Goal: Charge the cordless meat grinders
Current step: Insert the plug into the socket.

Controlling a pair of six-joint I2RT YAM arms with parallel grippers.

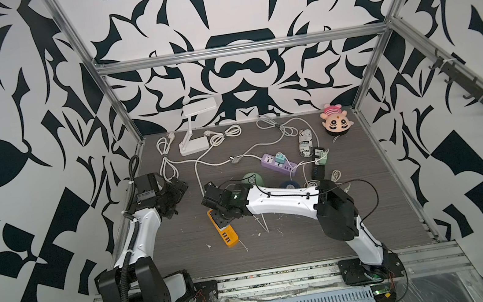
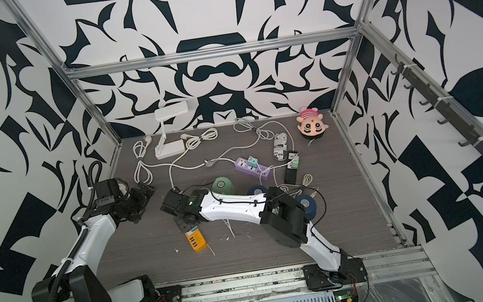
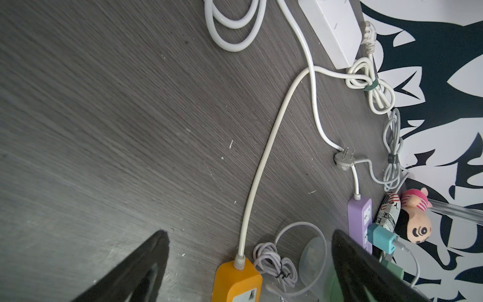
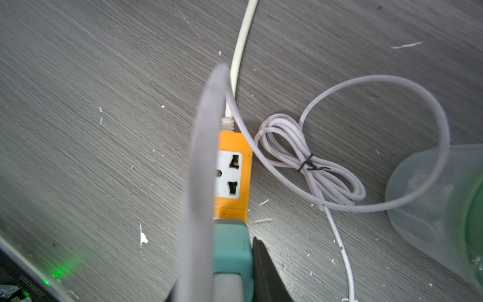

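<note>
A mint green grinder stands upright behind my right wrist in both top views, its clear bowl underneath. One navy grinder shows behind the right forearm, another beside the elbow. My right gripper is shut on a teal charger plug just over the orange strip. The plug's thin white cable loops toward the green grinder. My left gripper is open, holds nothing and hangs at the table's left side.
A purple power strip with a plug in it and a black strip lie behind the grinders. A pink plush toy sits at the back right, a white lamp at the back left. White cords trail across the back.
</note>
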